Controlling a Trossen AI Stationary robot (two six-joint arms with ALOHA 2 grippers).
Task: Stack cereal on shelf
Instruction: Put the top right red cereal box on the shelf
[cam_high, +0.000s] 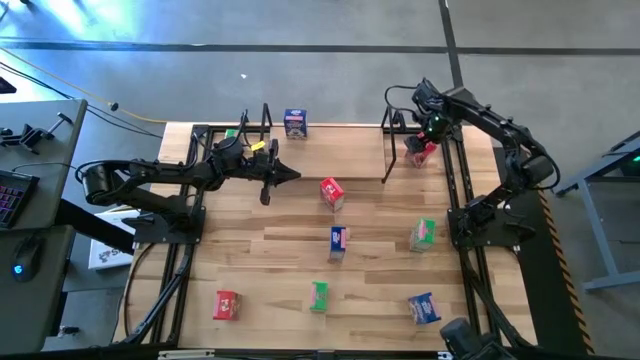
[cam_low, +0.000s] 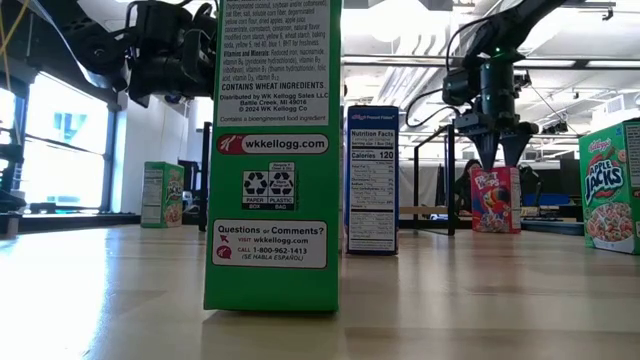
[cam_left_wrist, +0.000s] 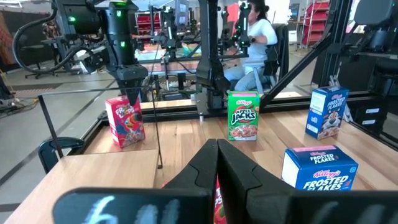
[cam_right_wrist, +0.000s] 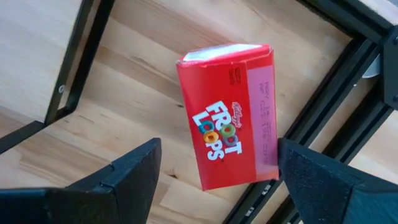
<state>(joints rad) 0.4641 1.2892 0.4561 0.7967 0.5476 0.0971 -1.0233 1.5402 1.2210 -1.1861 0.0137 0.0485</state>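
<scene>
While I look straight down from the high view, I see my right gripper (cam_high: 428, 138) poised over a small red cardboard Froot Loops box (cam_high: 421, 153) at the far right corner, beside the black wire end frame (cam_high: 392, 152) of the light wooden shelf board (cam_high: 330, 150); my left gripper (cam_high: 268, 183) waits near the shelf's left end, fingers pressed together and holding nothing. One blue cereal box (cam_high: 295, 122) stands at the shelf's far edge, and the other boxes lie scattered across the plank table (cam_high: 260, 280). From the low view, the spread fingers hang just above the red box's top, so a descent off centre could tip it. Through the left wrist view, the red box stands upright on the table just beyond the shelf end, close to the thin wire frame; a nudge could push it against that. Looking through the right wrist view, the box sits skewed between my wide-open fingers (cam_right_wrist: 118, 171), nearer one finger, with a black frame rail (cam_right_wrist: 323, 118) touching its side; closing now may twist the box or snag the rail.
</scene>
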